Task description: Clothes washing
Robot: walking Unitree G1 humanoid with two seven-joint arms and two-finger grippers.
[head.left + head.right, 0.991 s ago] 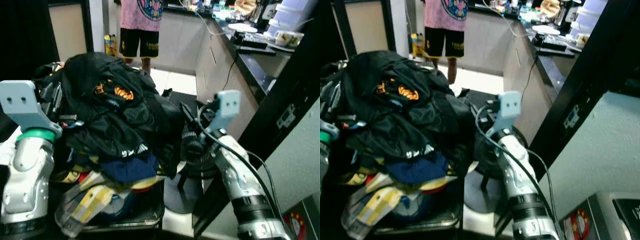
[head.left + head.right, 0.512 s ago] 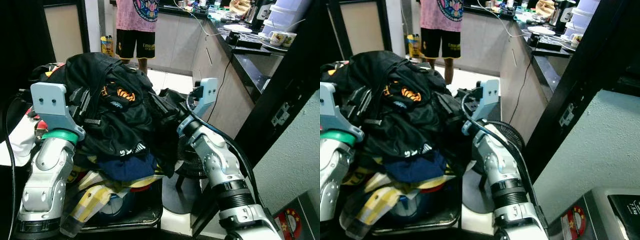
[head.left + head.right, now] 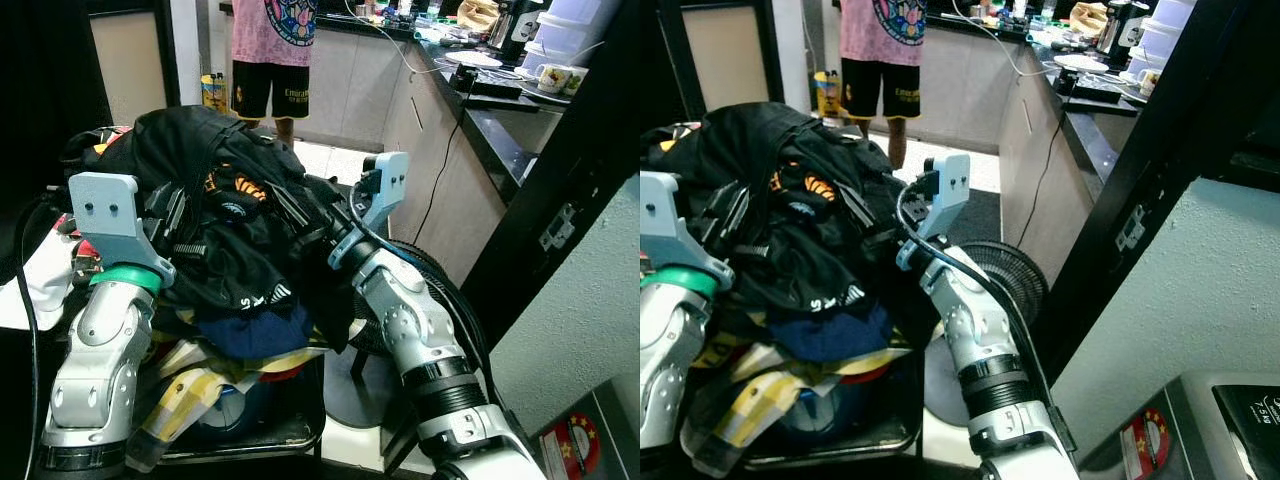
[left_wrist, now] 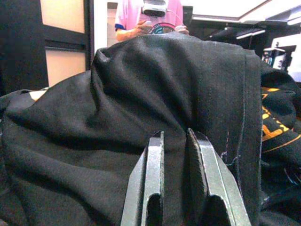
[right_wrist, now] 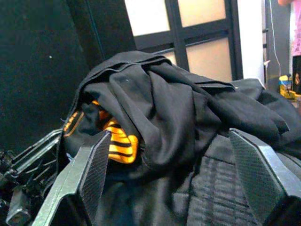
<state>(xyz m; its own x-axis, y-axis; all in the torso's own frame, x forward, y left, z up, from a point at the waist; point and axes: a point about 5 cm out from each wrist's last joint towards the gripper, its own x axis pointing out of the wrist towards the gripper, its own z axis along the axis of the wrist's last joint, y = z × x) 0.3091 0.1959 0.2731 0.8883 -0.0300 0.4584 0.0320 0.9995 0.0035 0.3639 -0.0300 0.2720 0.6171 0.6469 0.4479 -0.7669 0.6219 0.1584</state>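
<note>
A heap of clothes (image 3: 235,250) overflows a dark basket (image 3: 295,425); black garments with orange print lie on top, blue and yellow pieces below. My left gripper (image 3: 172,215) is pushed into the heap's left side. In the left wrist view its fingers (image 4: 155,179) stand close together, in front of the black garment (image 4: 141,94). My right gripper (image 3: 298,212) reaches into the heap from the right. Seen from the right wrist, the gripper (image 5: 169,134) is wide open, and black cloth with an orange patch (image 5: 120,141) lies between its fingers.
A person in a pink shirt and black shorts (image 3: 275,50) stands behind the heap. A dark kitchen counter (image 3: 500,100) with cups and dishes runs along the right. A black floor fan (image 3: 1005,275) stands beside the basket. A grey appliance (image 3: 595,435) is at the lower right.
Both arms have closed in on the heap. The right gripper moved left into the black clothes, and the left gripper went into the heap's left side.
</note>
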